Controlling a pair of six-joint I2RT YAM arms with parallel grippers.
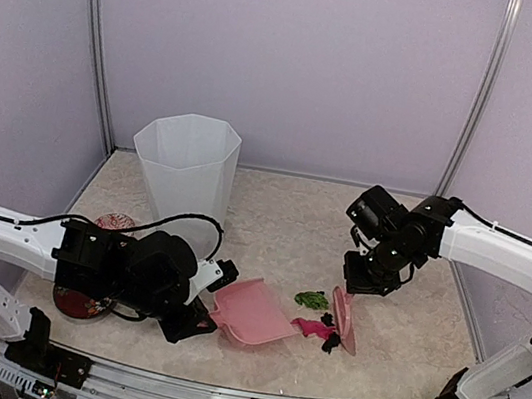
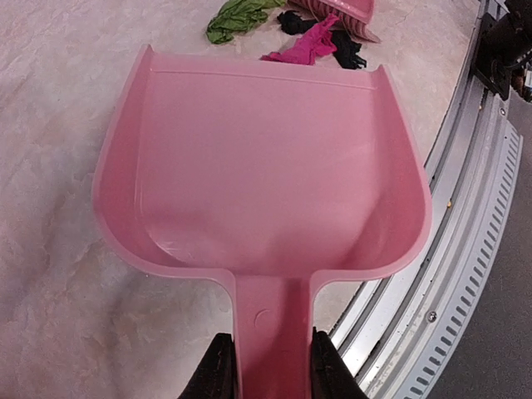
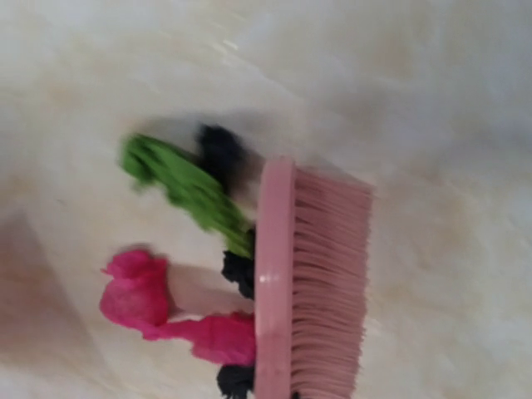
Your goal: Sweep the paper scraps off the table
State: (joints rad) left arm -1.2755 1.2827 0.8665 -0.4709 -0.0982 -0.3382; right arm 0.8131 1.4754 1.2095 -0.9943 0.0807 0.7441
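paper scraps (image 1: 312,299) at 9 o'clock of brush (image 1: 340,318) look featherlight, crumpled; sweep, don't pinch; left gripper (image 2: 273,366) clamps dustpan (image 2: 266,166), right gripper (image 1: 366,281) clamps brush

Pink dustpan (image 1: 250,311), pink brush (image 1: 341,318) just right of it, translucent white bin (image 1: 185,175) behind, red dish (image 1: 77,305) left.

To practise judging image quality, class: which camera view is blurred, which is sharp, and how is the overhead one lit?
Right wrist view: motion-smeared, brush and green scrap soft-edged. Left wrist view: sharp, dustpan showing a faint sheen. Top view: even light, soft shadows on the table.
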